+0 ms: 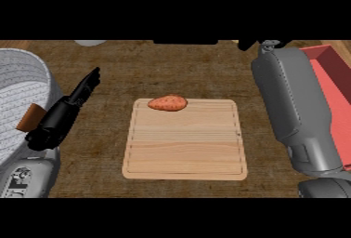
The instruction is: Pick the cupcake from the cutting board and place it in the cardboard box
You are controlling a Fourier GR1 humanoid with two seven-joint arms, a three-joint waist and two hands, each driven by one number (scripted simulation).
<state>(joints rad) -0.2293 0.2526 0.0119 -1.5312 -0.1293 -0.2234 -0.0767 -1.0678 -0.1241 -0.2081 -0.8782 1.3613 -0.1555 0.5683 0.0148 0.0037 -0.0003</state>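
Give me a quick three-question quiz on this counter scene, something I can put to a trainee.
1. True or false: the orange-red item lies at the far edge of the cutting board.
2. The left hand, left of the board, has its fingers: A. straight; B. curled round the item; C. out of view.
3. Fill in: the box at the view's right is coloured ____.

Key: 1 true; 2 A; 3 red.
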